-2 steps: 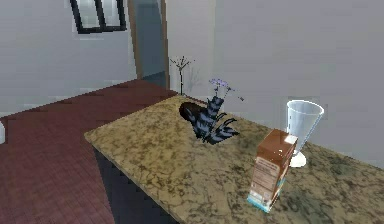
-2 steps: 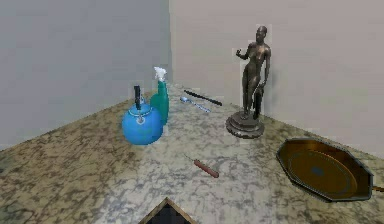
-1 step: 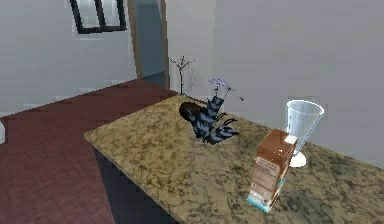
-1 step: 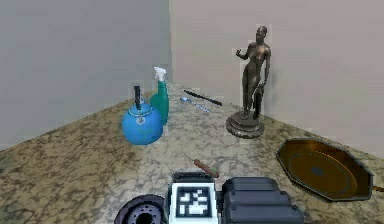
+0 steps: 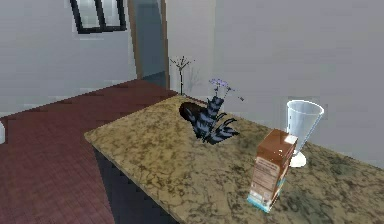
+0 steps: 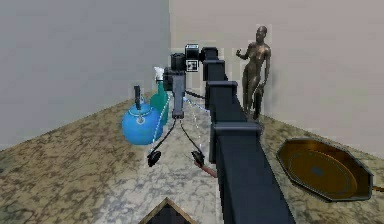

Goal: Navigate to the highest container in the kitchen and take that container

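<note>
Container [image 6: 140,126], round and blue, stands near tool [image 6: 180,158]; tool holds nothing.

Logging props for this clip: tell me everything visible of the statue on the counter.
The statue is a slim standing human figure, dark bronze-brown with a dull metallic sheen. It stands upright, one arm looking bent and raised. Its feet rest on the speckled stone counter near the far edge, close to the pale wall, just right of the arm's far end in the arm side view. Nothing else seems to touch it.
</note>
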